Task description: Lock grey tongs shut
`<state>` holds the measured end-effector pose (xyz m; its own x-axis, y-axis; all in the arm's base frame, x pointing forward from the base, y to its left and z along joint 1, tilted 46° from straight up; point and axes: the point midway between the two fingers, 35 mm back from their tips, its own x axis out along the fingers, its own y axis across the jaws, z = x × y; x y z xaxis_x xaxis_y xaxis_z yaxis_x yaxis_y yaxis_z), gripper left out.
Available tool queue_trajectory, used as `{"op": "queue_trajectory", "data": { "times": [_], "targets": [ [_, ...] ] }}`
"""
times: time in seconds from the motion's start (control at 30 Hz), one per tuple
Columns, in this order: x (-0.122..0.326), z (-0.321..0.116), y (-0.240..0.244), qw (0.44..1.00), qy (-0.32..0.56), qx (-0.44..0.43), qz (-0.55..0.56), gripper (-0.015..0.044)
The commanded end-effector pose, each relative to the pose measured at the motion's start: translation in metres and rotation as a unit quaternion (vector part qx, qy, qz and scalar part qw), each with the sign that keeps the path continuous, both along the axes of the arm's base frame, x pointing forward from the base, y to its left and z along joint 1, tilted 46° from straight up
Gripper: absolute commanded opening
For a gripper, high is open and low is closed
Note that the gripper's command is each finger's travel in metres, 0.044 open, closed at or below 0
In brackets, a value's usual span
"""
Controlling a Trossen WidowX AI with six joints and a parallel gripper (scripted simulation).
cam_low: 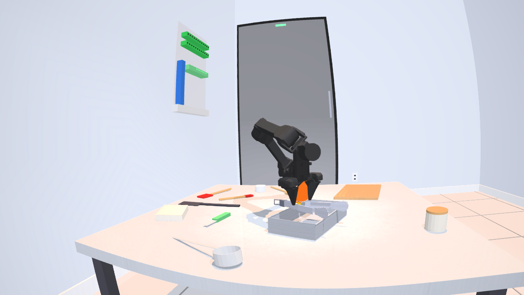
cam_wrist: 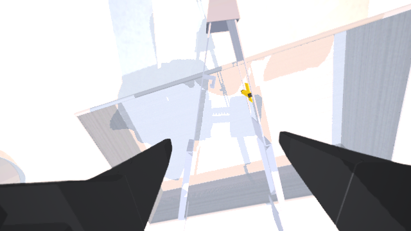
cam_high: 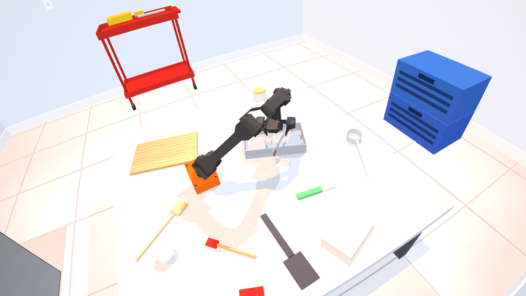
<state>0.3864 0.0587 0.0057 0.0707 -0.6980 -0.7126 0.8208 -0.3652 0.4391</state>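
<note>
The grey tongs [cam_high: 274,151] [cam_low: 321,211] [cam_wrist: 223,9] lie open across the roasting tin [cam_high: 257,153] [cam_low: 289,228] [cam_wrist: 369,90]. Their hinge end sticks out past one long wall and the arms spread towards the opposite wall. A small yellow piece [cam_wrist: 247,93] sits at one arm. My gripper [cam_high: 276,135] [cam_low: 302,201] [cam_wrist: 223,140] is open and points down over the tin. In the wrist view both tong arms run between its fingertips; the exact height gap is unclear. The wooden board [cam_high: 165,152] [cam_low: 358,191] lies flat, apart from the tin, with nothing on it.
The orange arm base [cam_high: 207,183] stands between the board and the tin. A jar with a yellow lid [cam_high: 259,95] [cam_low: 436,220] stands behind the arm. A long-handled cup [cam_high: 354,137] [cam_low: 226,256], a green-handled tool [cam_high: 308,193] and a dark spatula [cam_high: 301,270] lie elsewhere on the table.
</note>
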Motion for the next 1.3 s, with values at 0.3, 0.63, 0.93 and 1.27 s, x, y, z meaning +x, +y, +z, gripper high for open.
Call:
{"op": "queue_trajectory", "data": {
  "times": [0.3,0.63,0.93,1.27],
  "targets": [
    [-0.001,-0.018,-0.02,1.0,0.005,-0.005,0.0,0.044],
    [-0.001,-0.029,-0.032,1.0,0.005,-0.006,-0.001,0.044],
    [-0.002,-0.038,-0.042,1.0,0.005,-0.008,-0.001,0.044],
    [0.0,-0.036,-0.039,1.0,0.001,-0.003,-0.001,0.0374]
  ]
}}
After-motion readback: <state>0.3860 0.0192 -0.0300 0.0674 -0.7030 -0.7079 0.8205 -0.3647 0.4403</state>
